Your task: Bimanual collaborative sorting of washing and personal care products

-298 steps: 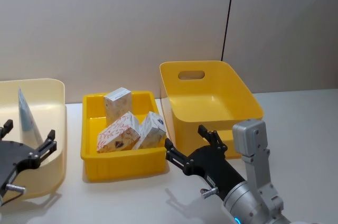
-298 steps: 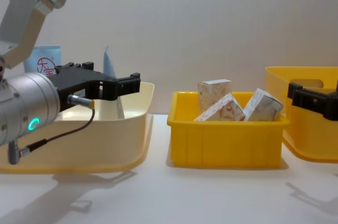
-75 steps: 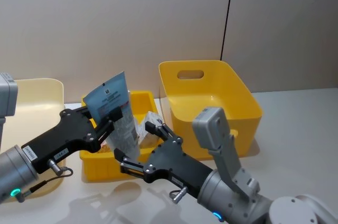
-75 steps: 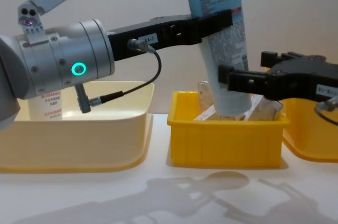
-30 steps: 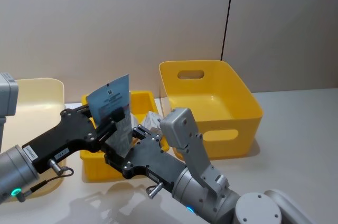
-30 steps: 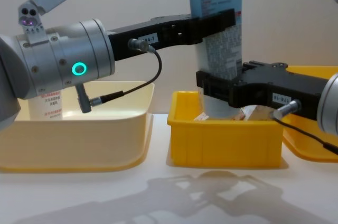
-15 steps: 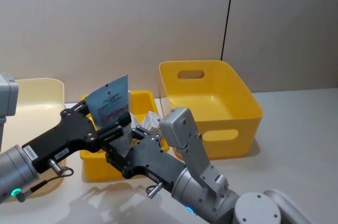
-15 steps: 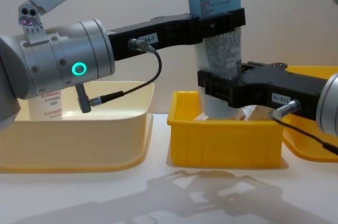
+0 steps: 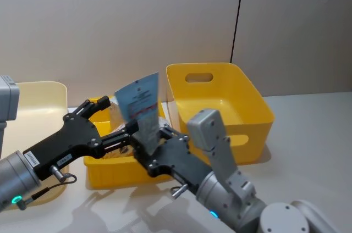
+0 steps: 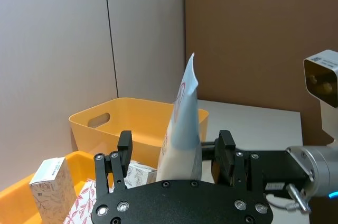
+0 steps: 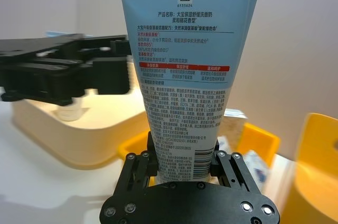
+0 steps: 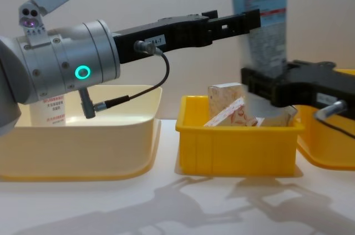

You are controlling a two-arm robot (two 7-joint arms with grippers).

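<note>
right pincer (image 11: 185, 158) clamps tube (image 12: 260, 24) | left pincer (image 9: 114, 118) spread beside | boxes (image 12: 224, 99) beneath

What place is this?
Probably a robot test lab: plain walls, a white table with yellow bins, and the right gripper holding a blue tube above them beside the open left gripper.

Lab setup, plain partitions (image 9: 110, 24), white tabletop (image 9: 308, 134)

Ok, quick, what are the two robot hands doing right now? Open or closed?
The left gripper is open, holding nothing.
The right gripper is shut on the pale-blue tube, near its lower end.
</note>
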